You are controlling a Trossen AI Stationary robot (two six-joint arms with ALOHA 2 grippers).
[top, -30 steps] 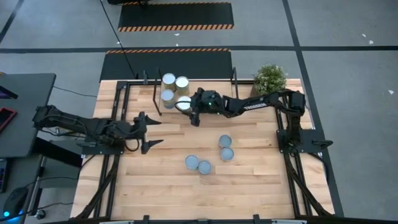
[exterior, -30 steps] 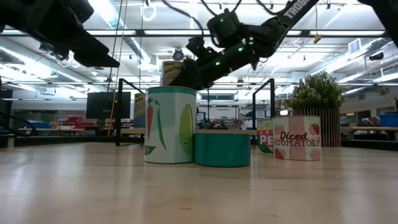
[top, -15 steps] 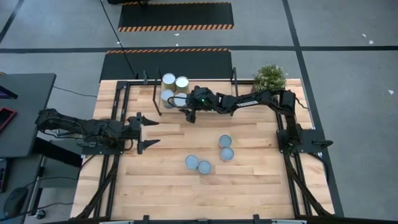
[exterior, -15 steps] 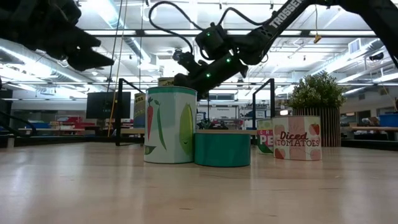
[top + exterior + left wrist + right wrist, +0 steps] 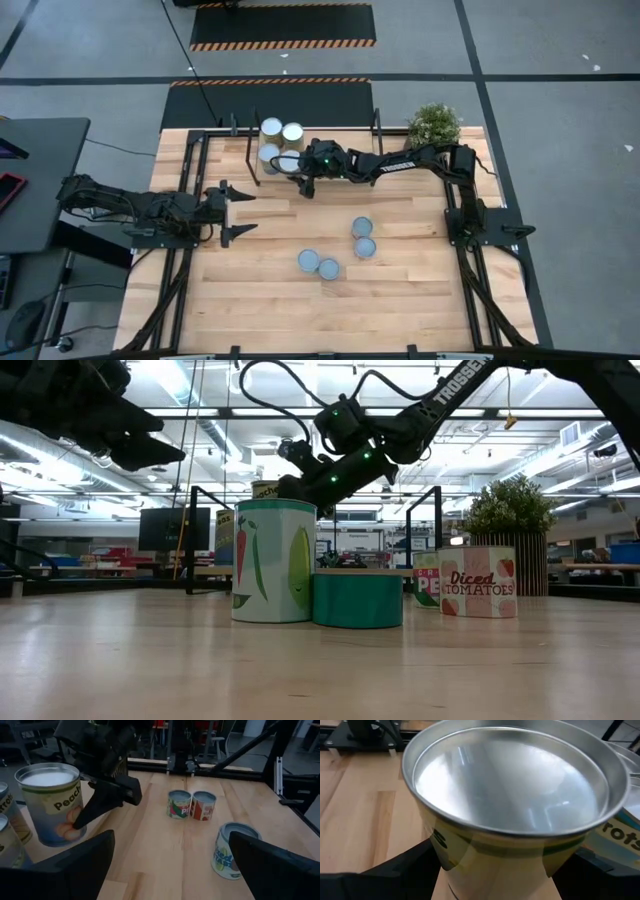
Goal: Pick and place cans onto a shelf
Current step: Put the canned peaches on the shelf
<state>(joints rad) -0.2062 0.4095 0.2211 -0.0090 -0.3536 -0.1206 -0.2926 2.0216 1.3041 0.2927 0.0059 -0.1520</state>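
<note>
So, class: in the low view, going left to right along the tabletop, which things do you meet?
Tall can → teal can → green-labelled can → Diced Tomatoes can → plant.

Plant (image 5: 434, 124): potted, green, at table's far right corner; also in low view (image 5: 509, 510).
Table (image 5: 400, 290): light wood planks.
Floor mats (image 5: 282, 25): dark, hazard-striped edges, beyond table.
Side desk (image 5: 30, 180): dark, left of table.

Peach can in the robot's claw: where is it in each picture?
High view: peach can beside three other cans.
Low view: peeking above the tall can.
Left wrist view: at left.
Right wrist view: fills the picture.
Shared landmark: the right gripper holding it; left gripper waits.
</note>
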